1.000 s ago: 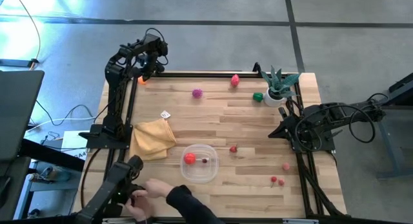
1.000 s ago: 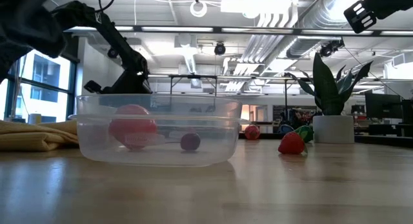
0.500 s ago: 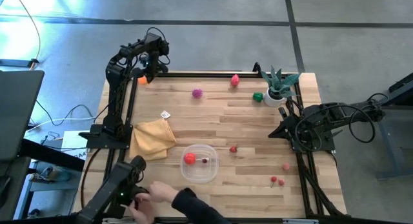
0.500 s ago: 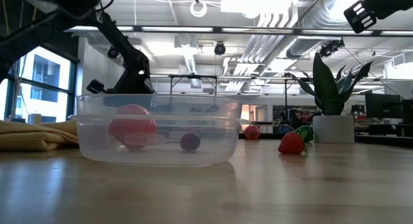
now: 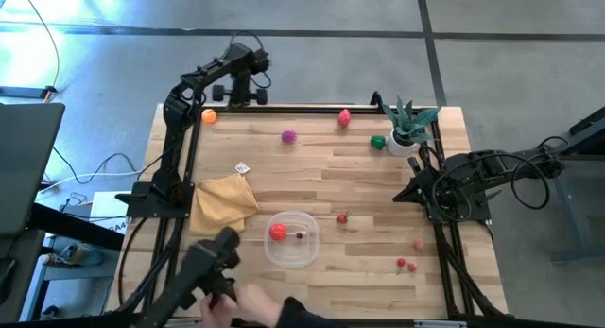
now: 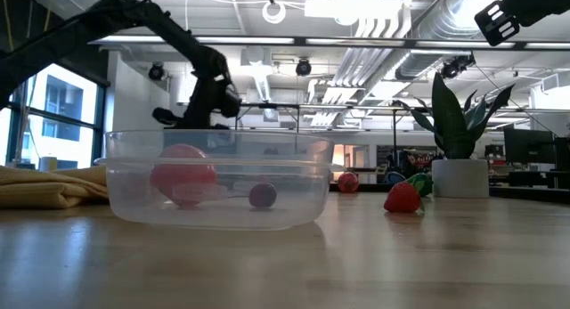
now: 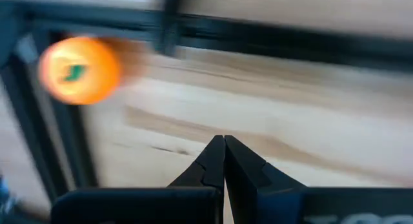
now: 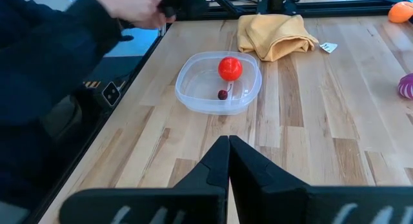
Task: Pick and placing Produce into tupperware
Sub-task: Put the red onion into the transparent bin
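My left gripper point(image 5: 240, 88) hangs shut over the table's far left corner, pointing down, with nothing between its fingers point(image 7: 224, 146). An orange fruit point(image 5: 208, 116) lies on the wood to its left, apart from it, also in the left wrist view point(image 7: 79, 69). The clear tupperware point(image 5: 291, 239) stands near the front edge and holds a red ball fruit point(image 5: 277, 232) and a small dark cherry point(image 5: 301, 235). My right gripper point(image 5: 405, 193) waits shut at the right edge point(image 8: 228, 145). More produce lies scattered: magenta point(image 5: 288, 135), pink-red point(image 5: 344, 117), green point(image 5: 378, 142), a strawberry point(image 5: 342, 216).
A yellow cloth point(image 5: 225, 201) lies left of the tupperware, a potted plant point(image 5: 408, 125) stands at the far right corner. A person's hand and dark sleeve point(image 5: 260, 304) hold a dark device point(image 5: 206, 269) at the near edge. Pink point(image 5: 419, 243) and red point(image 5: 405, 265) pieces lie near right.
My left gripper has risen and swung along the far edge toward the table's right, rolling about its own axis, and has stayed shut. The orange fruit, half hidden under it before, now lies in plain sight. The person's hand and device at the near edge have shifted right.
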Available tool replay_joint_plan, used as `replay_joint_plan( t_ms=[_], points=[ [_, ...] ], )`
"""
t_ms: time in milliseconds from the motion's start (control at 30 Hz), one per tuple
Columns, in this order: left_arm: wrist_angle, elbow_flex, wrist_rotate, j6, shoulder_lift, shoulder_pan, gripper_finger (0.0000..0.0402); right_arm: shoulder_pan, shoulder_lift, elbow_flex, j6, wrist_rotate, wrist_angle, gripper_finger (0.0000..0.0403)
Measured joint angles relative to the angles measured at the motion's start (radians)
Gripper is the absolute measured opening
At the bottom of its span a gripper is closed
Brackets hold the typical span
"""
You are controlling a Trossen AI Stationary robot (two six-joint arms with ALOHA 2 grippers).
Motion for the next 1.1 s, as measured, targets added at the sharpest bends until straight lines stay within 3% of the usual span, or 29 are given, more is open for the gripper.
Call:
replay_joint_plan(
  t_ms=[333, 533, 900, 1100],
  points=[
    [0.021, 0.112, 0.028, 0.34, 0.0, -0.222, 0.0, 0.0, 0.0, 0.0, 0.001, 0.0, 0.0, 0.0],
    [0.062, 0.128, -0.1, 0.354, 0.0, -0.314, 0.0, 0.0, 0.0, 0.0, 0.0, 0.0, 0.0, 0.0],
    [0.068, 0.127, -0.113, 0.426, 0.0, -0.372, 0.0, 0.0, 0.0, 0.0, 0.0, 0.0, 0.0, 0.0],
    [0.165, 0.127, -0.149, 0.442, 0.0, -0.39, 0.0, 0.0, 0.0, 0.0, 0.0, 0.0, 0.0, 0.0]
  ],
)
